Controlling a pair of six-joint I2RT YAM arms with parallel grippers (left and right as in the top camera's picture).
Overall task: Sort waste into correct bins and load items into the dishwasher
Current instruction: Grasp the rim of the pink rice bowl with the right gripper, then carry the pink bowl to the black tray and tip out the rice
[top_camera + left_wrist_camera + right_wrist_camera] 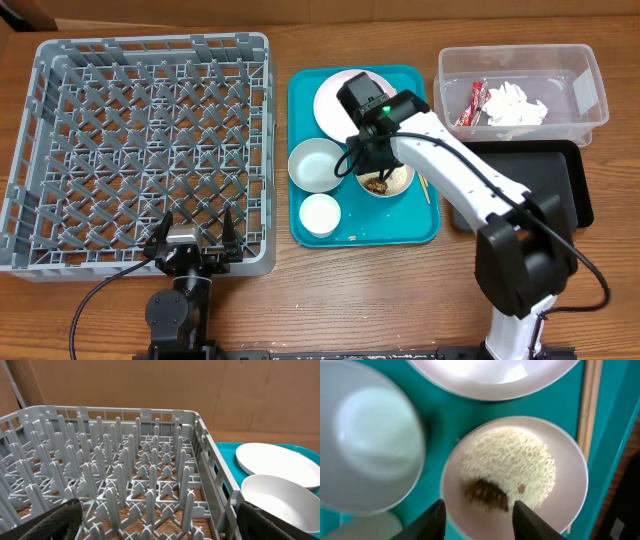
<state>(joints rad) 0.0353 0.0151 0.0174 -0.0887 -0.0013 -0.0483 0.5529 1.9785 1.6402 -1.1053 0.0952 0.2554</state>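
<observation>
Food-scrap step: right gripper point(481, 515), spread open and empty, hovers over rice bowl point(515, 472) at 4 o'clock on teal tray point(300, 150); next likely grip rim, tip into black tray point(562, 182) at 3 o'clock.

Overhead stares straight down from high up and takes in the whole table point(350, 300): rack point(140, 150) at 9 o'clock, teal tray point(400, 225) at centre. Left wrist sits low at the rack's 6 o'clock wall, looking level toward 12 across the grid. The plate point(280, 462) and empty bowl point(280, 500) peek in at its 3 o'clock, both shared with overhead. Right wrist hangs very close, aimed straight down on the rice bowl point(572, 467), with the plate at 12 and the empty bowl at 9.
</observation>
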